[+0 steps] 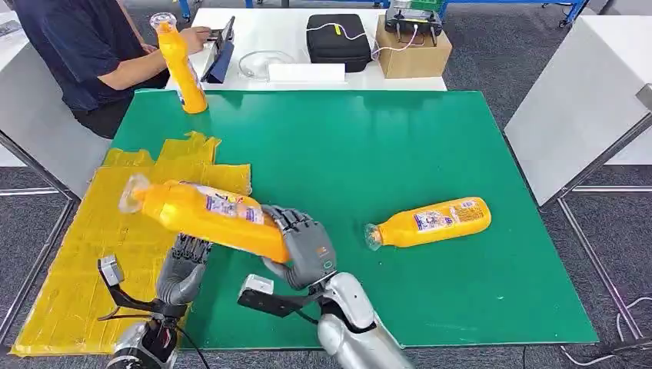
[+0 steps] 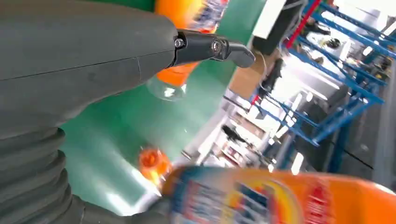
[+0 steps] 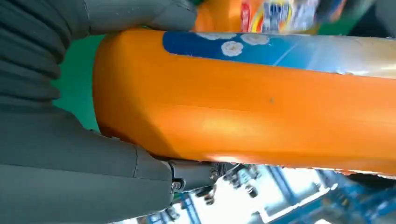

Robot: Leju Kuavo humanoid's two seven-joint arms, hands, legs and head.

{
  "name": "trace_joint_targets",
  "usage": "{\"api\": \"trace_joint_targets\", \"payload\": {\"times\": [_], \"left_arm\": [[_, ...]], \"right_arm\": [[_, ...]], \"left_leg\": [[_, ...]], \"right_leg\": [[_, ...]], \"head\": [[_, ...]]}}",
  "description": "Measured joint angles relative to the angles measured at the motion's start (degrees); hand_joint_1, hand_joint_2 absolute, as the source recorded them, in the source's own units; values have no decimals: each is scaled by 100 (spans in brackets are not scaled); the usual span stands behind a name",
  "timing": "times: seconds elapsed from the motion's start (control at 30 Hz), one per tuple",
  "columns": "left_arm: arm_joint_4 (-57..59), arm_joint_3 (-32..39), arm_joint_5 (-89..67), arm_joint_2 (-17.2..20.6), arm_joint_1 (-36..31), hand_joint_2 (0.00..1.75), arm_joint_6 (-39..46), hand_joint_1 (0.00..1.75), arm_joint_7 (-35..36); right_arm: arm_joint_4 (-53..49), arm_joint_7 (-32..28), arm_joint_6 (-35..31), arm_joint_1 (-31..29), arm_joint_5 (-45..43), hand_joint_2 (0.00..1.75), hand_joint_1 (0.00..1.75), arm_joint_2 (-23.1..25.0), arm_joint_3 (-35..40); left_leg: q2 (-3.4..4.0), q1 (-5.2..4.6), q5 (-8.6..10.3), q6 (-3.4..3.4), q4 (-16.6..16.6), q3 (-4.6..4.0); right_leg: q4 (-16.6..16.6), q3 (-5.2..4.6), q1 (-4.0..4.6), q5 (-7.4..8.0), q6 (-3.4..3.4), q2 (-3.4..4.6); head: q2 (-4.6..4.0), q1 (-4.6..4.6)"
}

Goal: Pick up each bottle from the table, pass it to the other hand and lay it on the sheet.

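My right hand grips an orange bottle by its base and holds it level in the air, clear cap pointing left over the yellow sheet. The right wrist view shows this bottle close up against the thumb. My left hand is open just beneath the bottle's middle, fingers pointing up; I cannot tell if they touch it. A second orange bottle lies on the green mat, right of my hands. A third bottle stands upright at the mat's far left corner.
A person in a dark top sits at the far left by a white table with a black case, a cardboard box and a loop of white cable. A white panel stands to the right.
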Motion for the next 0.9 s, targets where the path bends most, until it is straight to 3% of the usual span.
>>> {"api": "trace_joint_targets", "payload": {"times": [0.4,0.9], "left_arm": [[-127,2,900,-96,104,175,-520,0,476],[-258,2,955,-155,158,175,-612,0,498]], "right_arm": [[778,46,144,-46,220,175,175,6,474],[1143,39,162,-58,216,175,175,9,522]], "left_leg": [[2,-1,0,0,0,0],[3,0,0,0,0,-1]], "right_leg": [[-1,-3,0,0,0,1],[-1,-5,0,1,0,1]], "head": [[0,2],[0,2]]}}
